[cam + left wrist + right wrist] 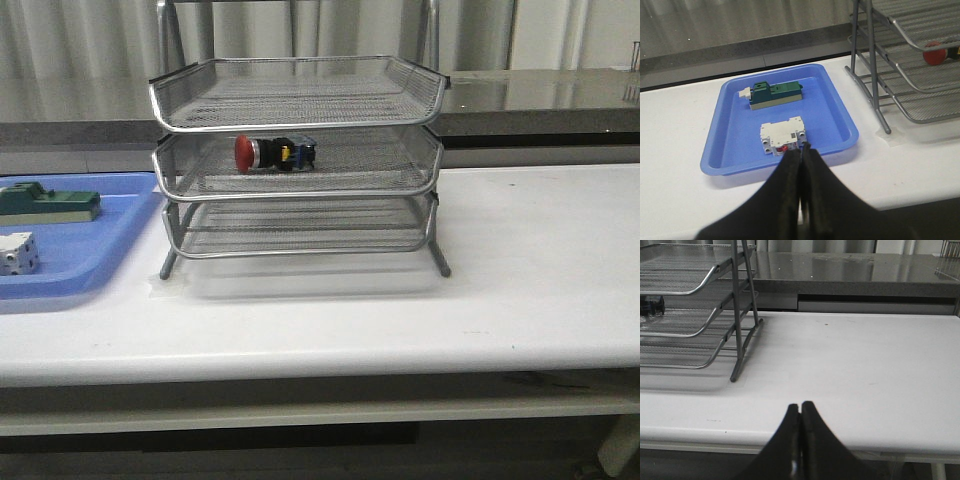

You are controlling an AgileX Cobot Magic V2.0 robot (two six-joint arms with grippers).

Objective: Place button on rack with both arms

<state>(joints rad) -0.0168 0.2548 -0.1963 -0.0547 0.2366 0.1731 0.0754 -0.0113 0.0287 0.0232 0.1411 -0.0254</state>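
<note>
The button (pixel 273 153), red cap to the left and black body with blue and yellow end, lies on its side in the middle tier of the silver wire rack (pixel 300 190). In the left wrist view its red cap (pixel 935 53) shows in the rack (pixel 900 75) off to one side. My left gripper (pixel 801 148) is shut and holds nothing, hovering near the blue tray's front rim. My right gripper (pixel 800 406) is shut and holds nothing, above the table's front edge, apart from the rack (pixel 700 315). Neither arm appears in the front view.
A flat blue tray (pixel 90 262) lies left of the rack, holding a green block (pixel 48 203) and a white cube-shaped block (pixel 18 253). In the left wrist view the tray (pixel 730 120) shows the green block (pixel 775 95) and white block (pixel 783 136). A grey counter runs behind the table.
</note>
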